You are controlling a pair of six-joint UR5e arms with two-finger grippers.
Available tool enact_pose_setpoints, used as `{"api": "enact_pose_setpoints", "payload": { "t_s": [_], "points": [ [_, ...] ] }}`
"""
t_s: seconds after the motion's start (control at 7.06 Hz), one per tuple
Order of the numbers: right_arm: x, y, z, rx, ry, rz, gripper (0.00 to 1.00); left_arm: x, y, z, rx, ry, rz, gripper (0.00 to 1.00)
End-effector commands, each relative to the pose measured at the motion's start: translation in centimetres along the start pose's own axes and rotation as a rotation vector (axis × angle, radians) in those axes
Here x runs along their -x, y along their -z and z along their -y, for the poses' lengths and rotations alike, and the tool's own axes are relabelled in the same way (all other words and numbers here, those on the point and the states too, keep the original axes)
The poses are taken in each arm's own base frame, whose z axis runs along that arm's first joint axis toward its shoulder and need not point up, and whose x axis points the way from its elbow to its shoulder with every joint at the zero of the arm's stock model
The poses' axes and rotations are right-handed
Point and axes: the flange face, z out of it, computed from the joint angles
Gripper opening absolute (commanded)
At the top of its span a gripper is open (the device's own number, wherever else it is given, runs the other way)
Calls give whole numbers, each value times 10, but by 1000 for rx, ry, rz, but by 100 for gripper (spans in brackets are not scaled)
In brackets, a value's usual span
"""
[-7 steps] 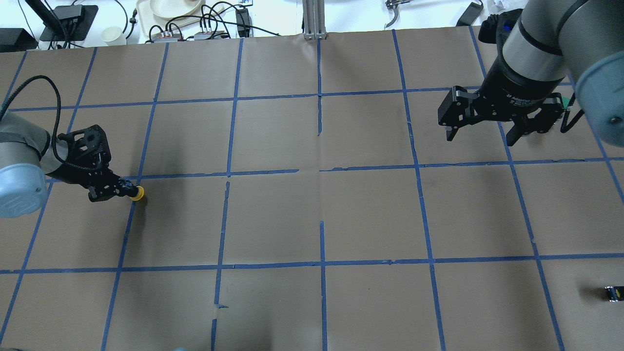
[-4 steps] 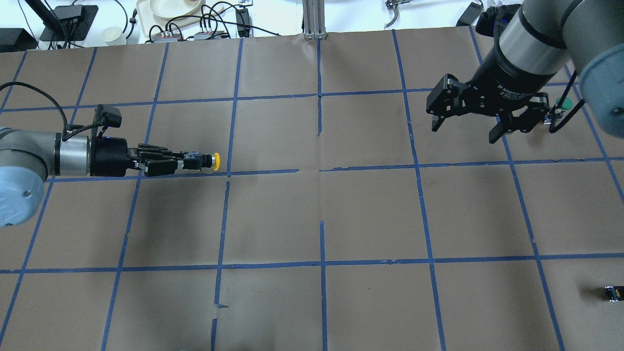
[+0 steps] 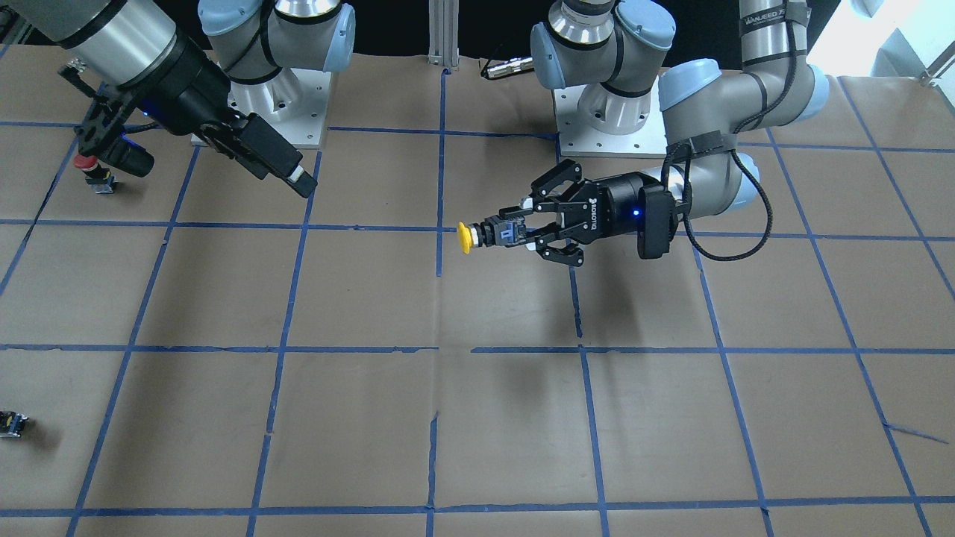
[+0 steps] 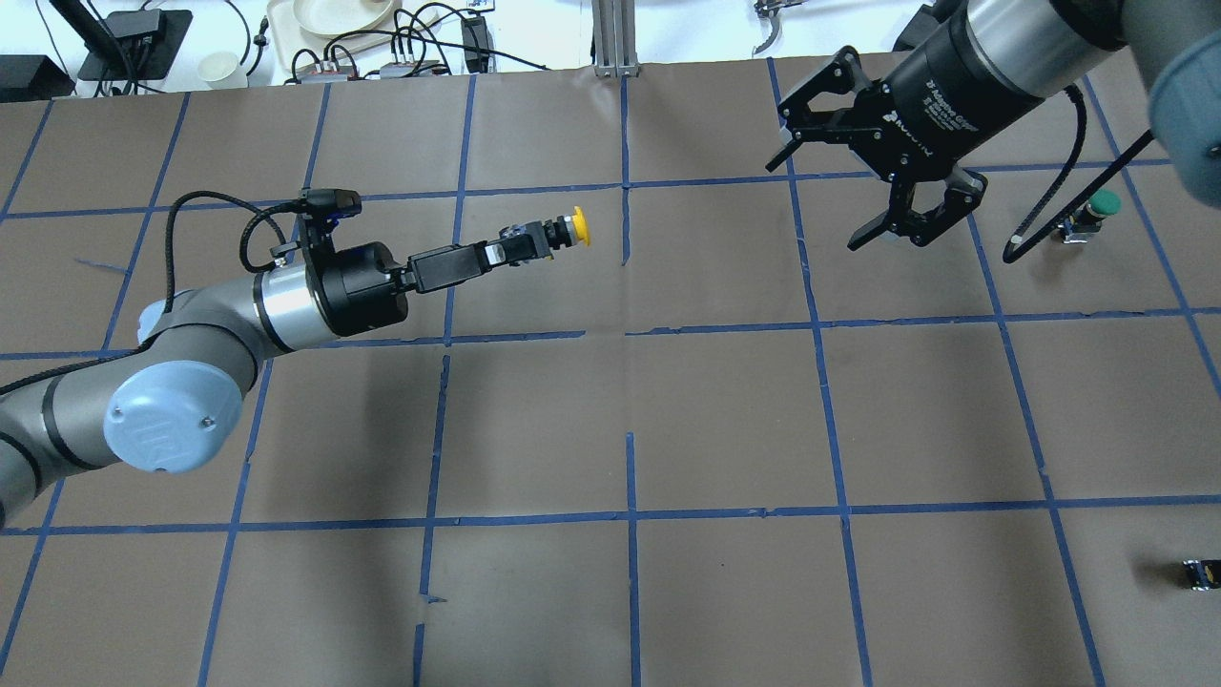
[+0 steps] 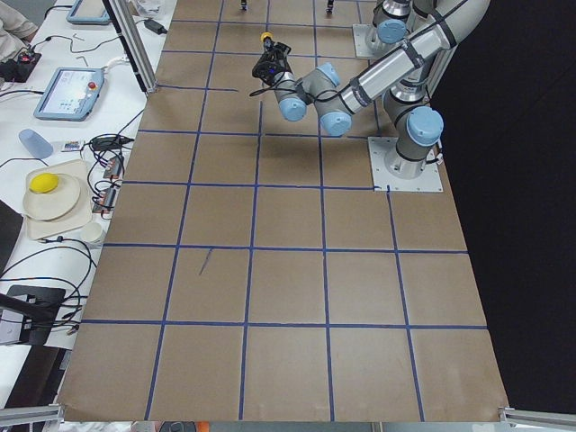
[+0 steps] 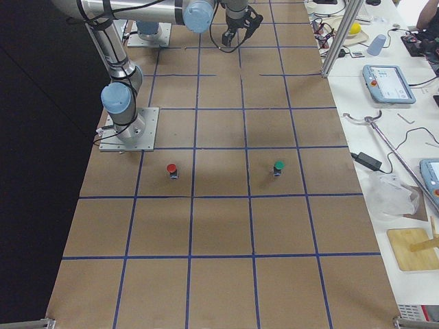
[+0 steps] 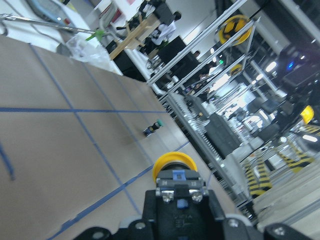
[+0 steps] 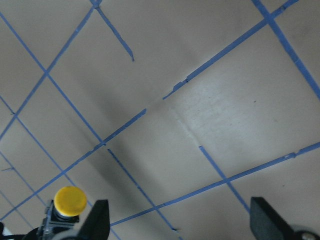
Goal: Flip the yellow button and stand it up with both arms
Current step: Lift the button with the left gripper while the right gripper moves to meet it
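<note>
where "robotiq" marks it, the left claw (image 3: 521, 227) pinches the yellow button (image 3: 465, 238).

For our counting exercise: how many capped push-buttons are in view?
3. The yellow button is held above the table in the left gripper. The green button and the red button stand on the table's right end. None seems hidden.

Table (image 4: 725, 420): brown paper top, marked into squares by blue tape lines (image 4: 630, 515).
Green-capped button (image 4: 1099, 205): stands cap up inside a square, right side, towards the far edge.
Red-capped button (image 6: 172, 169): stands cap up, right side, nearer the robot.
Base plates (image 3: 649, 142): two, bolted down along the near side.
</note>
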Motion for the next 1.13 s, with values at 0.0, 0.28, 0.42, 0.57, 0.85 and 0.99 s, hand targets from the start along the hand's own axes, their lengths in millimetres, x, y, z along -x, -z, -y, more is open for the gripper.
{"api": "enact_pose_setpoints", "payload": {
  "t_s": [0.0, 0.28, 0.42, 0.57, 0.85, 0.99],
  "points": [
    [6, 5, 6, 93, -150, 144, 100, -24, -60, -17, -37, 19, -156, 2],
    [7, 3, 4, 120, -230, 160, 100, -38, -90, -31, -51, 34, -238, 2],
    [7, 0, 1, 136, -236, 159, 100, -43, -96, -29, -75, 34, -264, 2],
    [7, -6, 3, 157, -281, 164, 100, -48, -102, -23, -74, 19, -279, 2],
    [11, -4, -1, 194, -327, 195, 100, -45, -104, -20, -85, 27, -285, 2],
    [11, -3, -4, 195, -329, 194, 100, -36, -107, -21, -113, 52, -297, 2]
  ]
}}
